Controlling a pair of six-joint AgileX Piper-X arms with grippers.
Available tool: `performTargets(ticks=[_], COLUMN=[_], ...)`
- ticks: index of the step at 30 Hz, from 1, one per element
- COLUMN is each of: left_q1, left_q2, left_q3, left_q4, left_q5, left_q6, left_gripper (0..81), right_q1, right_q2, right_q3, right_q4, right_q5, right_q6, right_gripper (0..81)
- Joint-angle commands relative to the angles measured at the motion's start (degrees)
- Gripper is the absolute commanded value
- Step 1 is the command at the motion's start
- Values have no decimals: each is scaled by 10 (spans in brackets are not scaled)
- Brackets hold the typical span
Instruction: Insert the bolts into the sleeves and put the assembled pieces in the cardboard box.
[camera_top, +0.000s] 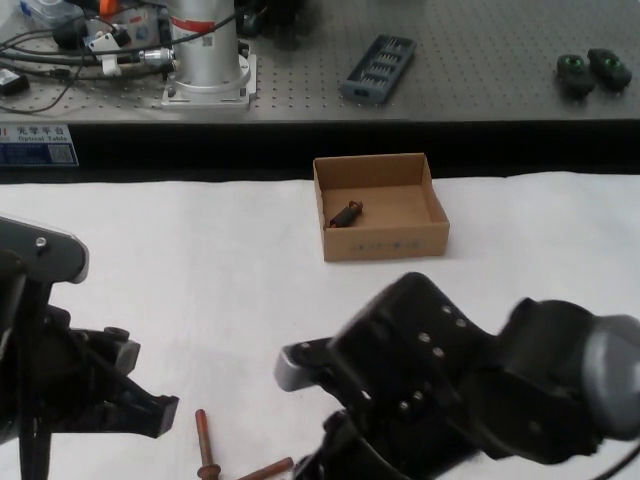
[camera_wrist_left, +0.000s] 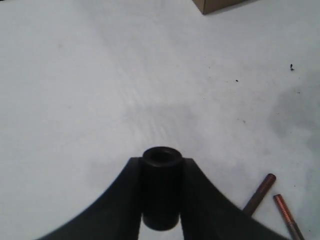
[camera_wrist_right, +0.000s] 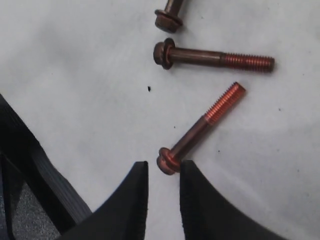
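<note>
1. Between the left gripper's (camera_wrist_left: 161, 161) jaws we have the black sleeve (camera_wrist_left: 161, 195), pinched from both sides. Its open bore end faces the wrist camera.
2. Just off to one side of those jaws, a bolt shank (camera_wrist_left: 259, 193) lies on the white cloth (camera_wrist_left: 100, 75), with another shank (camera_wrist_left: 287, 220) just beside it. The two are apart at the ends we see.
3. Well ahead of the left jaws sits the cardboard box (camera_top: 385, 245). We see one dark assembled piece (camera_top: 345, 214) lying inside on its floor.
4. The right gripper's (camera_wrist_right: 164, 167) jaws are spread with a narrow gap, low over the cloth and pinching nothing.
5. Right at the mouth of that gap is the head of the nearest bolt (camera_wrist_right: 200, 130). Its threaded end points away from the jaws at a slant. We cannot tell whether the head touches a fingertip.
6. Farther out from the right jaws a second bolt (camera_wrist_right: 215, 57) lies crosswise.
7. Beyond that is the head of a third bolt (camera_wrist_right: 169, 15), near the second's head but not touching it.
</note>
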Motion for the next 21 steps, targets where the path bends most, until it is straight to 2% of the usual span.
performTargets(ticks=[1, 7, 10, 16, 21], left_q1=[11, 34, 42, 44, 44], left_q2=[-6, -6, -6, -6, -6], left_q3=[-1, -1, -1, -1, -1], left_q4=[-9, -9, -9, -9, -9], left_q5=[5, 14, 24, 33, 39], left_q6=[11, 26, 34, 36, 36], left_gripper=[114, 114, 114, 114, 114], right_q1=[3, 7, 8, 8, 14], right_q2=[8, 34, 36, 36, 40], right_q3=[-13, -25, -26, -34, -57], right_q4=[-4, -4, 2, 6, 11], right_q5=[6, 35, 75, 118, 143], right_q6=[1, 5, 12, 47, 56], right_gripper=[184, 185, 186, 251, 251])
